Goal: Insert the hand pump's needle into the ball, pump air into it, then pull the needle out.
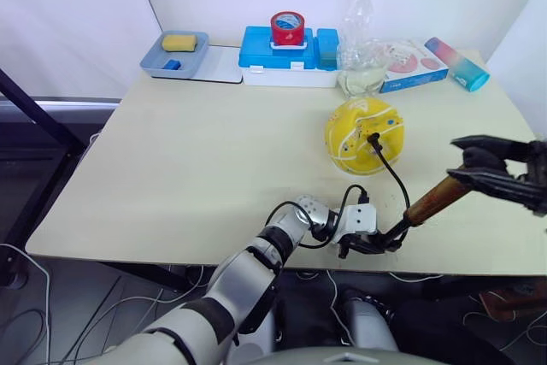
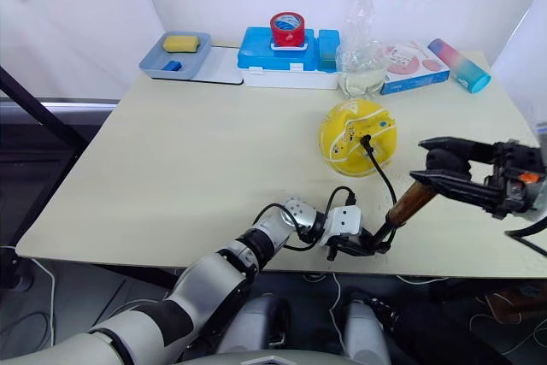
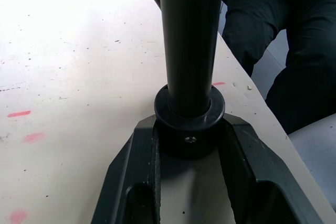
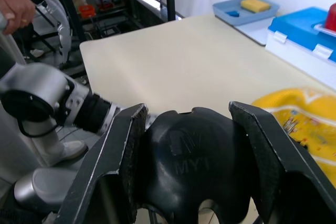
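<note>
Hand pump [image 1: 434, 198] gripped by both hands, needle [image 1: 373, 137] in ball [image 1: 364, 135]

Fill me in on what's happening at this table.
The robot is set up to inflate the yellow rubber ball. The thin needle on the black hose is already in the ball. The left end effector clamps the base of the slim gold-bronze hand pump at the table's near edge, and the right end effector grips its black T-handle.
</note>
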Robot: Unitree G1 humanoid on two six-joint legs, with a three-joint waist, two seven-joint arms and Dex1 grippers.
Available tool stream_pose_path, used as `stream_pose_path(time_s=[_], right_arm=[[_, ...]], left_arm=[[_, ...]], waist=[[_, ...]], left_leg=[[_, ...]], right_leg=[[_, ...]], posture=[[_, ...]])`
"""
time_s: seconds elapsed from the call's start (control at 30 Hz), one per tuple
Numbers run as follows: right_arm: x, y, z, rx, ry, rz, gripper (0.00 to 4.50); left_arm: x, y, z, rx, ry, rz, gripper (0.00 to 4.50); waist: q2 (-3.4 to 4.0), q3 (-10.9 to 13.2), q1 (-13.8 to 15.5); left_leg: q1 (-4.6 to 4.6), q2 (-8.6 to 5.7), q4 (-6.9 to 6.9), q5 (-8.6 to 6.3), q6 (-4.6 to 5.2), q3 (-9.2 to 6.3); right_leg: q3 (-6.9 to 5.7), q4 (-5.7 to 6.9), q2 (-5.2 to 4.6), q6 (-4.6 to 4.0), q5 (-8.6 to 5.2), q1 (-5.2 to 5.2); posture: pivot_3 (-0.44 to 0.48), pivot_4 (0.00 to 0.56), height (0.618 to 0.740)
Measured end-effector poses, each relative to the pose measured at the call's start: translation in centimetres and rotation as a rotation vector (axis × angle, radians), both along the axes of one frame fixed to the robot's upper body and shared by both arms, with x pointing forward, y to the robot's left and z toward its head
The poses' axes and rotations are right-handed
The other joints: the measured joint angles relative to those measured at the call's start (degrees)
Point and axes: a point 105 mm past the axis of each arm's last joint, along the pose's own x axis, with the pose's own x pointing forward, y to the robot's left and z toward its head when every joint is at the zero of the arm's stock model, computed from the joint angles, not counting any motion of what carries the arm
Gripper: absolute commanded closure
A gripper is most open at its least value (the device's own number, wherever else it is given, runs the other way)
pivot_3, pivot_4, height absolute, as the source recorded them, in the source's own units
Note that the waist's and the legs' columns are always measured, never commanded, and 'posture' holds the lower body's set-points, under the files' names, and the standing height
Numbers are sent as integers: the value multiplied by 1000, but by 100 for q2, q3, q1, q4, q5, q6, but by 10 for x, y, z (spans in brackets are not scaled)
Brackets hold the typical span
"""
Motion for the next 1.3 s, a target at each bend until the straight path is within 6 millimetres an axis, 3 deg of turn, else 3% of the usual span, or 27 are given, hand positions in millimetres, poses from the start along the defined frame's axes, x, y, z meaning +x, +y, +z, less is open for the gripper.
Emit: stream_pose_path(time_s=[0.3, 0.57, 0.8, 1.03, 1.3], right_arm=[[2, 0, -6, 3, 28, -34, 2488], [13, 8, -79, -33, 97, -64, 2488], [15, 13, -111, -59, 101, -78, 2488], [12, 8, -80, -16, 74, -60, 2488], [1, -3, -20, 5, 38, -47, 2488]], left_arm=[[0, 0, 0, 1, 0, 1, 3429], [0, 0, -2, 5, -4, 5, 3429], [-1, 0, -2, 3, -4, 5, 3429], [-1, 0, -2, 2, -3, 5, 3429], [-1, 0, -2, 2, -3, 5, 3429]], waist=[[-8, -4, -1], [-22, -17, -6], [-25, -20, -4], [-19, -15, 1], [-15, -11, 3]], left_leg=[[0, 0, 0, 0, 0, -1], [8, 0, 0, 0, 0, -1], [8, 0, 0, 0, 0, -1], [5, 0, 0, 0, 0, -1], [3, 0, 0, 0, 0, -1]], right_leg=[[0, -1, 1, 0, 0, 2], [0, 0, 3, 1, 0, 8], [-1, 1, 2, 1, 0, 6], [-1, 0, 2, 0, 0, 4], [0, 0, -1, 0, 0, 3]], posture=[[0, 150, 739], [0, 150, 739], [0, 150, 739], [0, 150, 739], [0, 150, 739]])
